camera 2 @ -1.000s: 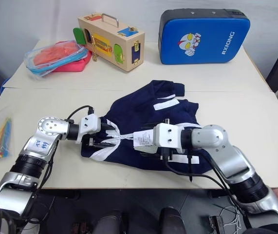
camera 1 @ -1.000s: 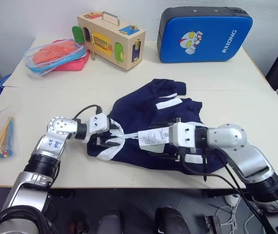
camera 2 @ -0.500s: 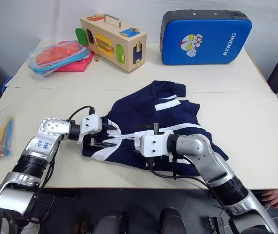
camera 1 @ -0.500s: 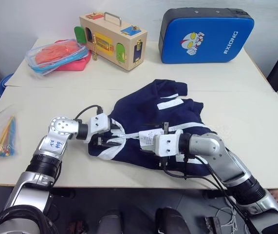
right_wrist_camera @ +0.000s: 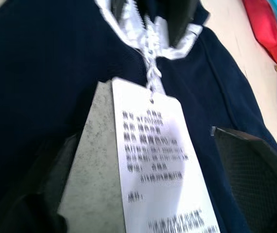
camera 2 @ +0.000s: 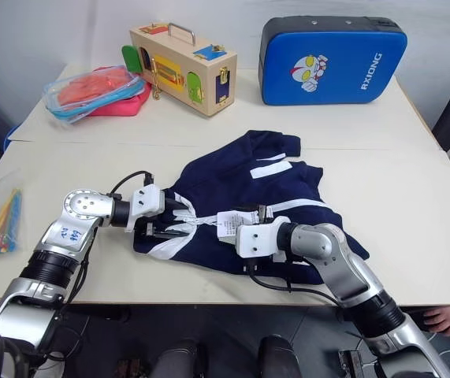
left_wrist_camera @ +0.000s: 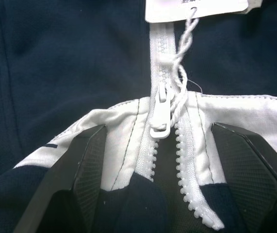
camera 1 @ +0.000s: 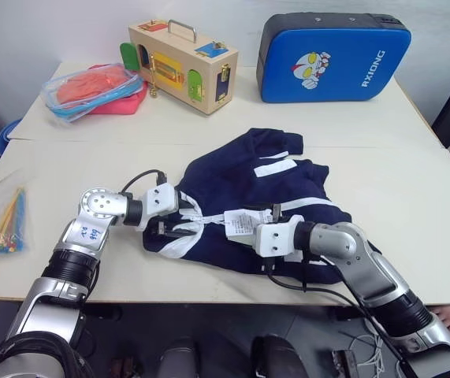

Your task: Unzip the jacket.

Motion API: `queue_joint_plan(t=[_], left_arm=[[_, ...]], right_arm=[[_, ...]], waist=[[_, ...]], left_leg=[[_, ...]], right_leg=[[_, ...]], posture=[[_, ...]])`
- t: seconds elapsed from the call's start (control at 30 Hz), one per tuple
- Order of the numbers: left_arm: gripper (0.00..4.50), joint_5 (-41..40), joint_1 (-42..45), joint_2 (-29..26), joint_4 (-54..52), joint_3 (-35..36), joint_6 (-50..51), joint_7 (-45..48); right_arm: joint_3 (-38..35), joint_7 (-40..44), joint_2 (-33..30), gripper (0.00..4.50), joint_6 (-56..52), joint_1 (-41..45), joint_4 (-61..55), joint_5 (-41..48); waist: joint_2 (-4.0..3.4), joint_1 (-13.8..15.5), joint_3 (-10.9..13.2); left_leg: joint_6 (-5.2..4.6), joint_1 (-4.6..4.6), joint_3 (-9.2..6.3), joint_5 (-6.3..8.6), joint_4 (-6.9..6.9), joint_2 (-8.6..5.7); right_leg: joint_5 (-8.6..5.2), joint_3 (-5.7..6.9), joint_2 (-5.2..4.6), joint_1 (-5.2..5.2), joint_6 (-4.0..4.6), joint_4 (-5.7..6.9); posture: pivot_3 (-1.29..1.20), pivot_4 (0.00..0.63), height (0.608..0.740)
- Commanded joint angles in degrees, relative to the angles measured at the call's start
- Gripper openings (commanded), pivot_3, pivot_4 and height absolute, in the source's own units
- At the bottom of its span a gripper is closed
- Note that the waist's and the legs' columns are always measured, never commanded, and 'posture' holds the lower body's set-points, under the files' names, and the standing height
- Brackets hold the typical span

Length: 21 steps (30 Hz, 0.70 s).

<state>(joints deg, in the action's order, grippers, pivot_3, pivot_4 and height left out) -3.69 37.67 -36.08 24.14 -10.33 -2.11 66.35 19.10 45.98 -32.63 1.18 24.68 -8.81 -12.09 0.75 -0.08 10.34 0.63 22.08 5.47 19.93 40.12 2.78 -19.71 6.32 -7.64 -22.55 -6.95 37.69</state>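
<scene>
The navy-blue jacket [camera 1: 248, 177] lies crumpled on the table's middle, collar toward my left arm. My left gripper [camera 1: 179, 226] rests at the collar, open. Its fingers [left_wrist_camera: 80, 179] stand on either side of the white collar lining, and the white zipper pull [left_wrist_camera: 160, 114] lies between them at the top of the zipper strip. My right gripper [camera 1: 239, 230] lies low over the jacket's front, pointing at the collar, open. A white paper hang tag [right_wrist_camera: 157, 160] lies between its fingers [right_wrist_camera: 254, 174], tied by a twisted string to the zipper.
A wooden latch box [camera 1: 181, 53], a blue padded case [camera 1: 331, 53] and a clear bag of orange-red cloth [camera 1: 91, 87] stand along the back. A bag of coloured sticks [camera 1: 2, 223] lies at the left edge. A person's hand [camera 2: 445, 319] shows below the table's front right.
My right gripper has dropped lower onto the jacket and its wrist has rolled; the hang tag now lies between its fingers. The left gripper has stayed at the collar.
</scene>
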Motion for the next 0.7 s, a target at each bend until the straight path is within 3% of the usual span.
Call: queue_joint_plan(t=[0.03,0.23,0.37,0.53,0.7], left_arm=[[3.65,1.83,-1.47,-0.34,-0.30,-1.05,-0.28,-0.28],[3.65,2.08,-1.84,-0.32,0.28,-1.04,-1.14,-0.59],[3.65,2.18,-2.05,-0.21,0.33,-1.09,-1.47,-0.71],[3.65,2.34,-2.21,-0.32,0.26,-1.19,-1.80,-0.67],[3.65,2.52,-1.81,-0.20,1.02,-1.29,-2.19,-0.68]], right_arm=[[-2.76,0.12,0.77,2.89,-1.35,0.47,-1.09,3.12],[-3.40,-0.41,0.65,0.80,-2.12,0.87,-0.19,3.32],[-2.82,-0.91,1.56,0.80,-2.79,1.52,0.57,3.26],[-6.86,3.29,3.69,0.80,-14.77,0.97,-5.85,15.62],[-5.11,1.16,1.60,0.80,-13.14,1.94,-3.34,10.09]], waist=[[0.00,-0.03,0.00],[0.00,-0.03,0.00],[0.00,-0.03,0.00],[0.00,0.00,0.00],[-0.02,-0.01,-0.01]], left_leg=[[0.00,0.00,0.00,0.00,0.00,0.00],[0.00,0.00,0.00,0.00,0.00,0.00],[0.00,0.00,0.00,0.00,0.00,0.00],[0.00,0.00,-0.01,0.00,0.00,0.00],[0.00,0.00,-0.02,0.00,-0.01,0.00]], right_leg=[[0.00,0.00,0.01,0.00,0.00,0.00],[0.00,0.00,0.00,0.00,0.00,0.00],[0.00,0.00,0.00,0.00,0.00,0.00],[0.00,0.00,0.00,0.00,0.00,0.00],[0.00,0.00,0.00,0.01,0.00,-0.01]], posture=[[0.00,0.150,0.740],[0.00,0.150,0.740],[0.00,0.150,0.740],[0.00,0.150,0.740],[0.00,0.150,0.740]])
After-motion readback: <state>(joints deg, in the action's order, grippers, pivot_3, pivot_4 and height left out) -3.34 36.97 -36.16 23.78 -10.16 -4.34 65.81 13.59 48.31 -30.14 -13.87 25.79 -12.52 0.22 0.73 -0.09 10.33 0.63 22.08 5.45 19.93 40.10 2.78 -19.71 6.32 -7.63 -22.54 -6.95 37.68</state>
